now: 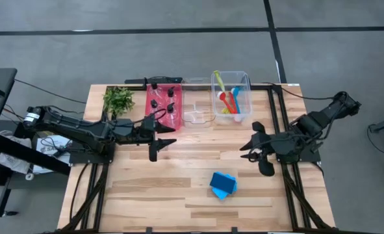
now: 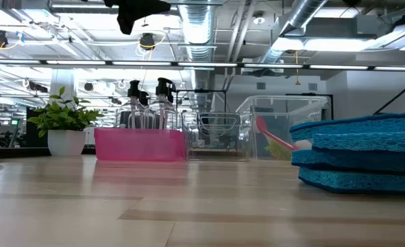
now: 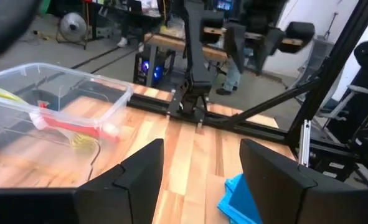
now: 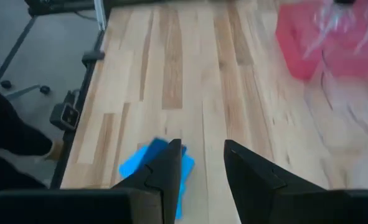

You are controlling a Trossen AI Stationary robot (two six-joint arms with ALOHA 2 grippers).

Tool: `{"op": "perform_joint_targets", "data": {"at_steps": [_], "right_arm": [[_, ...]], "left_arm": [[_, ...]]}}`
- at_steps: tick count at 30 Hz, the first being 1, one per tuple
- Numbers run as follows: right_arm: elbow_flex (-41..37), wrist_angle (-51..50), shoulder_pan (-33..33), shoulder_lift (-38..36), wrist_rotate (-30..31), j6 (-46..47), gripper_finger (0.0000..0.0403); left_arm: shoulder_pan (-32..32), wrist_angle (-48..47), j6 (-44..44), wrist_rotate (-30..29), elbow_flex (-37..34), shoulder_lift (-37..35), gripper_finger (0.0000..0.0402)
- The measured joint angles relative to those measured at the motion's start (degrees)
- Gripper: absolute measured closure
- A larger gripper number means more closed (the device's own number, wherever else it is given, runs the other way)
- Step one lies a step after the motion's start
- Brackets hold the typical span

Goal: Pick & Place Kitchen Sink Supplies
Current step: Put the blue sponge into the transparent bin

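Blue sponges (image 1: 223,184) lie stacked flat on the table toward its near edge, right of the middle; they also show in the low view (image 2: 360,154). Clear bottles with black caps (image 1: 166,104) stand in a red bin (image 1: 150,110) at the far edge. Red, blue and yellow-green brushes (image 1: 229,97) lie in a clear bin (image 1: 243,81) beside it. My left gripper (image 1: 160,146) hovers open in front of the red bin, nothing between its fingers (image 3: 202,149). My right gripper (image 1: 250,140) hovers open near the right edge, above the table, with the sponges (image 4: 152,165) ahead of it.
A potted green plant (image 1: 118,101) stands at the far left corner. A smaller clear container (image 1: 197,109) sits between the red bin and the brush bin. Bare wood spans the table's middle and near left. Black frame rails run along both side edges.
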Motion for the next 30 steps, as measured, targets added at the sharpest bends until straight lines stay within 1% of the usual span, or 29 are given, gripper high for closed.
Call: {"op": "perform_joint_targets", "data": {"at_steps": [3, 5, 8, 12, 15, 18, 20, 24, 27, 30], "right_arm": [[0.0, -4.9, 1.2, -1.1, 0.4, 3.3, 0.0288], [0.0, -8.5, 1.8, -1.8, 1.0, 5.3, 0.0288], [0.0, -14.2, 3.3, -3.2, 2.7, 8.7, 0.0288], [0.0, -19.6, 5.8, -5.2, 7.6, 12.4, 0.0288], [0.0, -21.7, 7.7, -6.5, 9.7, 14.5, 0.0288], [0.0, -21.9, 9.6, -7.3, 9.9, 14.7, 0.0288], [0.0, -22.3, 10.8, -7.7, 10.1, 14.7, 0.0288], [0.0, -22.7, 12.7, -7.5, 9.7, 14.8, 0.0288], [0.0, -22.7, 13.8, -7.5, 9.6, 16.6, 0.0288], [0.1, -22.7, 14.5, -7.2, 9.6, 19.9, 0.0288]], "left_arm": [[0.2, -4.2, 0.0, 0.8, 3.6, 2.4, 0.0189], [1.1, -7.6, 0.6, 2.6, 7.2, 5.0, 0.0189], [3.4, -11.9, 3.2, 6.9, 12.8, 9.8, 0.0189], [6.5, -15.2, 6.3, 13.9, 20.0, 17.4, 0.0189], [7.2, -16.9, 8.3, 17.6, 24.7, 23.7, 0.0189], [6.9, -17.2, 10.7, 20.4, 28.2, 28.7, 0.0189], [6.5, -17.1, 13.3, 21.6, 29.9, 31.3, 0.0189], [5.0, -17.4, 20.1, 22.4, 30.9, 34.8, 0.0189], [2.7, -17.0, 19.4, 22.7, 30.9, 37.1, 0.0189], [0.1, -15.8, 15.8, 22.7, 30.9, 39.7, 0.0189]]}}
